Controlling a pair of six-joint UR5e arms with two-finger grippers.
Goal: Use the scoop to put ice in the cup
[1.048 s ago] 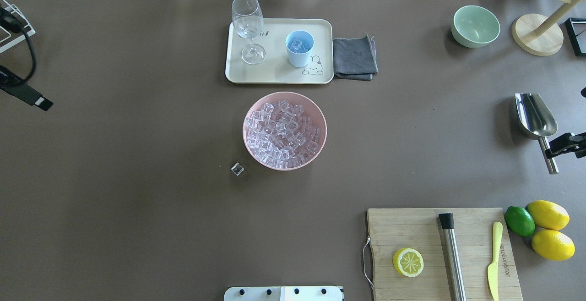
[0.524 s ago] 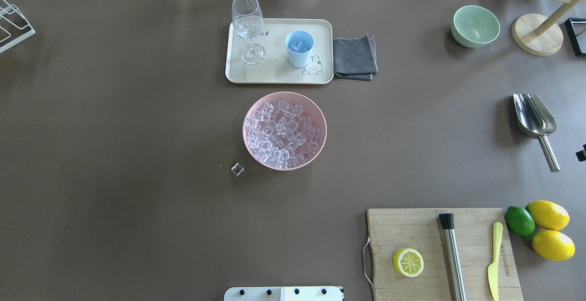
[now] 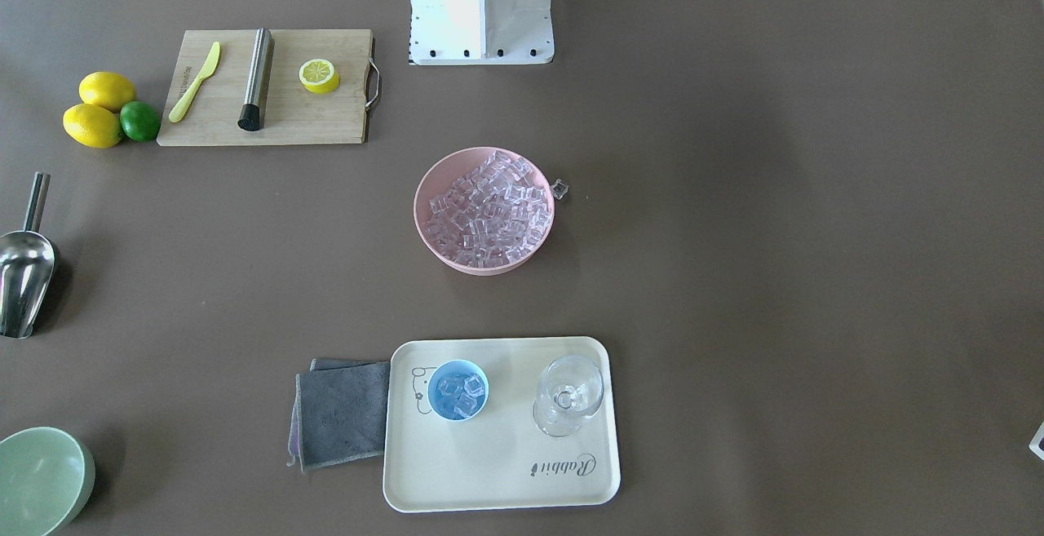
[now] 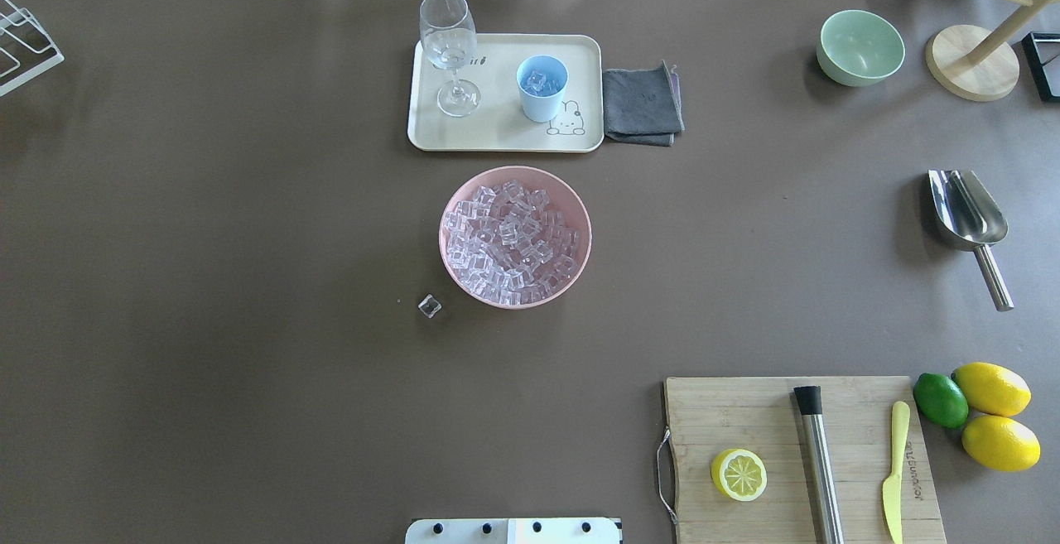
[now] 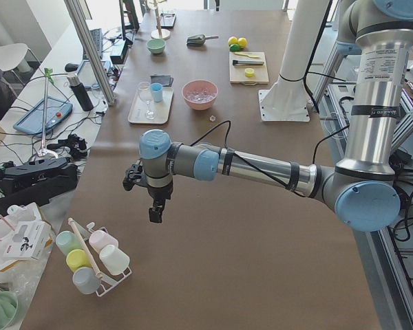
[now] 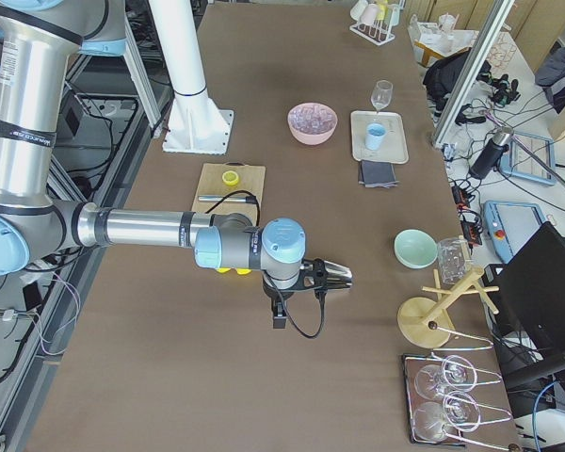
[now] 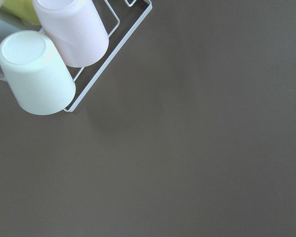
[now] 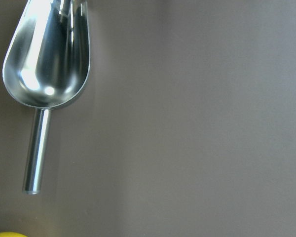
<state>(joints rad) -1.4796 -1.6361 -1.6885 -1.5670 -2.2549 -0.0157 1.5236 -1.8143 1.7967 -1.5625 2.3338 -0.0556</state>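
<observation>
The steel scoop (image 4: 967, 217) lies on the table at the right, handle toward the robot; it also shows in the right wrist view (image 8: 47, 64) and the front view (image 3: 20, 275). The light-blue cup (image 4: 542, 87) stands on the cream tray (image 4: 505, 128) with a few ice cubes in it. The pink bowl (image 4: 571, 196) holds many ice cubes (image 4: 509, 238); one stray cube (image 4: 429, 305) lies beside it. My right gripper (image 6: 278, 318) hangs beside the scoop (image 6: 334, 274), apart from it. My left gripper (image 5: 155, 210) hangs far left. I cannot tell whether either is open.
A wine glass (image 4: 448, 47) stands on the tray, a grey cloth (image 4: 642, 103) beside it. A green bowl (image 4: 860, 47) and wooden stand (image 4: 973, 64) are far right. A cutting board (image 4: 745, 411) carries a lemon half, steel rod and knife. A mug rack (image 7: 54, 59) is below my left wrist.
My right gripper was at the scoop's handle and has drawn out of the overhead view; the scoop shifted slightly and lies alone. My left gripper has also left that view.
</observation>
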